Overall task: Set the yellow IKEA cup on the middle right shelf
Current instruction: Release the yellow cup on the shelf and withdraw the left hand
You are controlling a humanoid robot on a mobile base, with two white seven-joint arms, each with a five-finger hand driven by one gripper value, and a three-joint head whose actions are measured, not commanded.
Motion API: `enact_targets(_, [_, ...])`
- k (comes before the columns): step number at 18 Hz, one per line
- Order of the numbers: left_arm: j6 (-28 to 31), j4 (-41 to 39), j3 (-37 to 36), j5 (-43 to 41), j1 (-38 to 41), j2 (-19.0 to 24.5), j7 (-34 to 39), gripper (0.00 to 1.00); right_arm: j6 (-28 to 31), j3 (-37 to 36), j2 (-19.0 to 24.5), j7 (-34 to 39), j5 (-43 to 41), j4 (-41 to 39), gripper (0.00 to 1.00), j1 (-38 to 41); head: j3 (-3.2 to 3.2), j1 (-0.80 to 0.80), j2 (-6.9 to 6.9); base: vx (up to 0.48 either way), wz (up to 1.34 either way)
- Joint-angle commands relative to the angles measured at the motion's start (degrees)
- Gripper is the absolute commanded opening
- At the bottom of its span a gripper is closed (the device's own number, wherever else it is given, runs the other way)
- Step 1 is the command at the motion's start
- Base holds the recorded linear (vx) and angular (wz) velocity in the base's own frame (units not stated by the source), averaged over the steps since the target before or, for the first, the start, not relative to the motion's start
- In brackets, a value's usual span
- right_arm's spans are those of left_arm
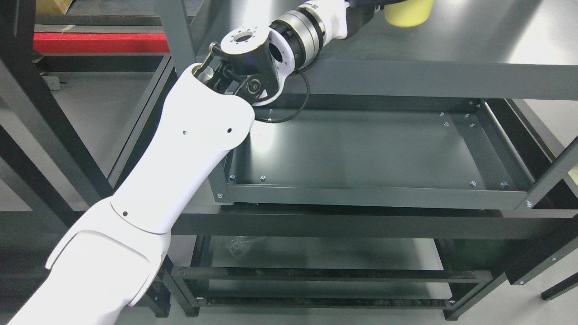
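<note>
The robot's left arm (180, 162) comes in from the near left and reaches far up to the top of the picture. It is big and white, with a round black and silver joint (266, 58) in the middle. The left hand (368, 6) is right at the top edge and almost all of it is cut off, so I cannot tell if it is grasping or let go.

The yellow cup (408, 12) is at the top edge too, just beside the hand. Only its lower part shows. It sits on, or just over, the upper grey shelf (451, 49); I cannot tell which.

Below that is another grey shelf (361, 149) shaped like a shallow tray with little screws in the corners. A lower shelf (316, 253) is under it, with a clear crinkly bit of plastic (239, 246) on its left side.

A red bar (99, 43) shows at the far left.
</note>
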Motion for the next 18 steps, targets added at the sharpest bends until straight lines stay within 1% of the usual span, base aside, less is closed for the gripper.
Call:
enact_targets(1, [0.07, 5.39, -5.49, -2.57, -0.58, 1.01, -0.36, 0.81, 0.05, 0.97, -1.0, -0.07, -1.41, 0.0, 0.99, 0.79, 0.0, 0.0, 0.0, 0.0, 0.0])
enact_targets(2, [0.07, 4.94, -5.67, -2.66, -0.58, 1.01, -0.36, 0.89, 0.05, 0.97, -1.0, -0.07, -1.41, 0.0, 0.99, 0.79, 0.0, 0.0, 0.0, 0.0, 0.0])
enact_targets(5, [-0.01, 4.24, -5.67, -3.45, -0.58, 1.01, -0.36, 0.98, 0.05, 0.97, -1.0, -0.07, -1.41, 0.0, 0.99, 0.79, 0.0, 0.0, 0.0, 0.0, 0.0])
enact_targets(8, [-0.36, 2.92, -5.24, -4.07, -0.58, 1.01, -0.36, 0.99, 0.05, 0.97, -1.0, -0.07, -1.41, 0.0, 0.99, 0.79, 0.0, 0.0, 0.0, 0.0, 0.0])
enact_targets(13, [-0.98, -2.62, -2.87, -5.46, -0.84, 1.01, -0.18, 0.99, 0.05, 0.97, -1.0, -0.07, -1.41, 0.0, 0.99, 0.79, 0.0, 0.0, 0.0, 0.0, 0.0])
enact_targets(15, [-1.68, -3.23, -1.11, -9.15, -1.02, 1.01, -0.18, 0.99, 0.05, 0.97, -1.0, -0.07, -1.41, 0.0, 0.99, 0.79, 0.0, 0.0, 0.0, 0.0, 0.0])
enact_targets(18, [-5.89, -3.41, 0.65, -17.14, -1.19, 1.01, -0.18, 0.99, 0.05, 0.97, -1.0, -0.07, -1.41, 0.0, 0.99, 0.79, 0.0, 0.0, 0.0, 0.0, 0.0])
